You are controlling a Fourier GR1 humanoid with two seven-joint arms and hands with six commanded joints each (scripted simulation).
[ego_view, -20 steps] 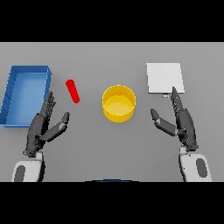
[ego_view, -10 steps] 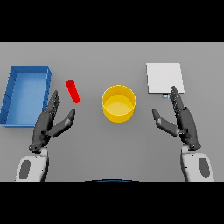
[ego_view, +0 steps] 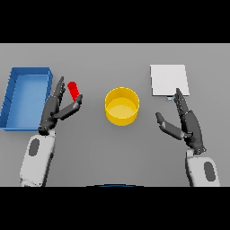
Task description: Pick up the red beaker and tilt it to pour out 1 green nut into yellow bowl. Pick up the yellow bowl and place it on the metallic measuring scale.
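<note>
The red beaker point(ego_view: 73, 90) stands on the grey table left of centre, a slim red tube. My left hand point(ego_view: 55, 111) is just beside and below it, fingers straight and open, thumb reaching toward the beaker's base without closing on it. The yellow bowl point(ego_view: 121, 106) sits in the middle of the table, its inside showing only yellow. The metallic measuring scale point(ego_view: 169, 80) is a pale square plate at the back right. My right hand point(ego_view: 186, 124) hovers open below the scale, right of the bowl, holding nothing.
A blue rectangular tray point(ego_view: 25, 96) with raised walls lies at the far left, close against my left hand's outer side.
My left hand has moved forward and up toward the red beaker, its thumb now near the beaker's base. The right hand has barely shifted.
</note>
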